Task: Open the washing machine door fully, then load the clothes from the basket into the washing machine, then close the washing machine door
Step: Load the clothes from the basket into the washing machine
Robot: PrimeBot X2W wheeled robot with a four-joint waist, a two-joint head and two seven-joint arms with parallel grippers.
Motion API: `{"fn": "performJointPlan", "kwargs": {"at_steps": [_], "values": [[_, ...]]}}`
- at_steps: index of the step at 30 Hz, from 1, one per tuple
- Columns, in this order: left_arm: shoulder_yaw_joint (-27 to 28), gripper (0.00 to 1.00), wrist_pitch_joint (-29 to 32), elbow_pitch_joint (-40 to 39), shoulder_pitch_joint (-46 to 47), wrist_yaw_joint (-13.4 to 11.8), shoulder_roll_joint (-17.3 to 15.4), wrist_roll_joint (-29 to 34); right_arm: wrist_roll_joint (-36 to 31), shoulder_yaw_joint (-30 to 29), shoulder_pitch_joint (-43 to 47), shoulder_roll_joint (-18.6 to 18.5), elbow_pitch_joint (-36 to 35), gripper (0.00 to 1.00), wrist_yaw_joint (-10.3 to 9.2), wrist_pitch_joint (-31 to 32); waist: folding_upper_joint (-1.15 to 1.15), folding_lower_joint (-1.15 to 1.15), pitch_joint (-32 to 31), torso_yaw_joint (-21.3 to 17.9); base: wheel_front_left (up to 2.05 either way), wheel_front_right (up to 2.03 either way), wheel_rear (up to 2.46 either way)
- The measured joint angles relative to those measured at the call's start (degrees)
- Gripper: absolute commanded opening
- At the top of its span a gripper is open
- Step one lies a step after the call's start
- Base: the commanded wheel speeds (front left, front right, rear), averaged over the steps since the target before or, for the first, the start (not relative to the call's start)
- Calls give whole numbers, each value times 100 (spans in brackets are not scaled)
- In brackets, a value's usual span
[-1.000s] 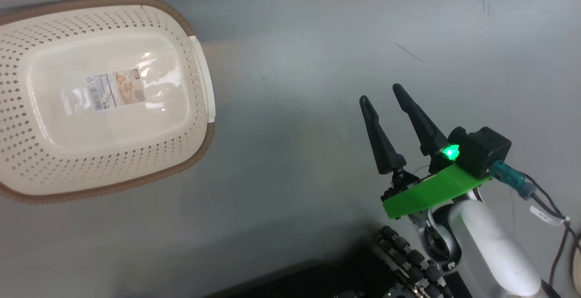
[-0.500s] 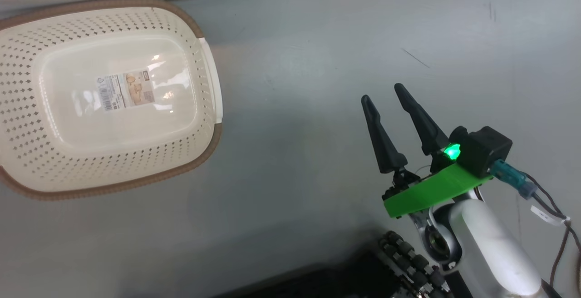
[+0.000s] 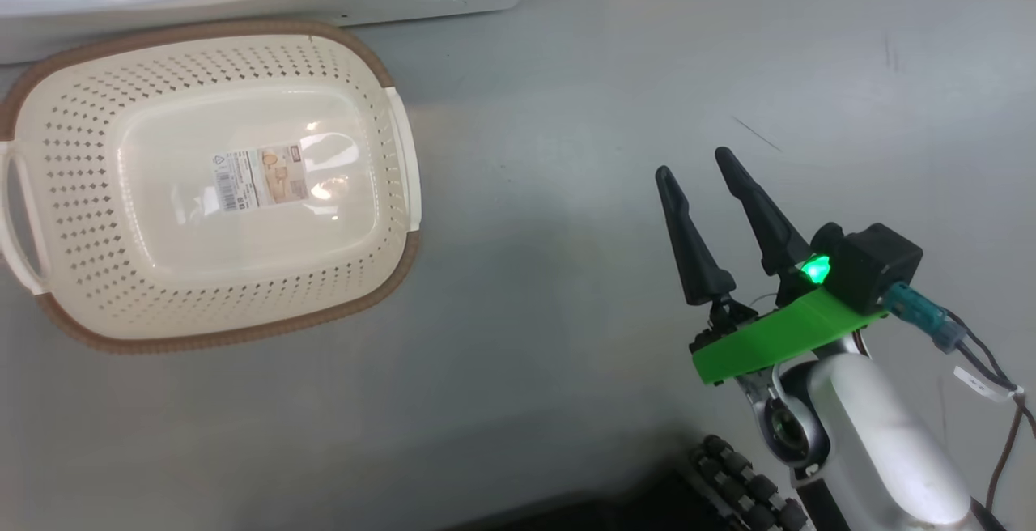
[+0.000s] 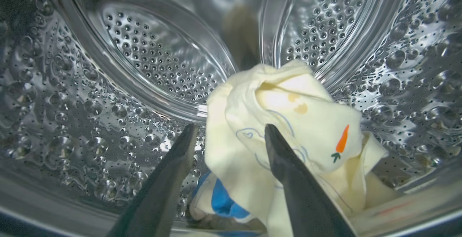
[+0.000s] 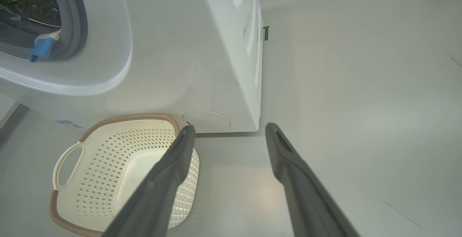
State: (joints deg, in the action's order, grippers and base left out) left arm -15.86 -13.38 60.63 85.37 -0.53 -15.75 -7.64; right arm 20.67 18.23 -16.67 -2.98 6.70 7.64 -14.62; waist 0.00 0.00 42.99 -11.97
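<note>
Cream clothes [image 4: 288, 114] lie in the steel drum [image 4: 144, 60] | left fingers [image 4: 162, 186] spread wide | right fingers [image 3: 689, 244] open above the floor [image 3: 566, 150]

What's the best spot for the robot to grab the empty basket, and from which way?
Probably a white side handle of the basket: it's an open loop sticking out past the rim, so one finger of the open right claw could slip through from above, since the basket sits upright on the floor.
</note>
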Motion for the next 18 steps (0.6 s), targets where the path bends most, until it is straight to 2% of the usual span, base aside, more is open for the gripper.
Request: {"fn": "performJointPlan", "kwargs": {"at_steps": [11,18], "values": [[-10,100,26,219,-278,7,216,-172,0,-89,-7,-23,69,100,0,0,0,0,-323,160,0,0,0],[35,100,-22,319,-620,97,366,-405,0,-153,-12,-34,100,100,0,0,0,0,-534,263,0,0,0]]}}
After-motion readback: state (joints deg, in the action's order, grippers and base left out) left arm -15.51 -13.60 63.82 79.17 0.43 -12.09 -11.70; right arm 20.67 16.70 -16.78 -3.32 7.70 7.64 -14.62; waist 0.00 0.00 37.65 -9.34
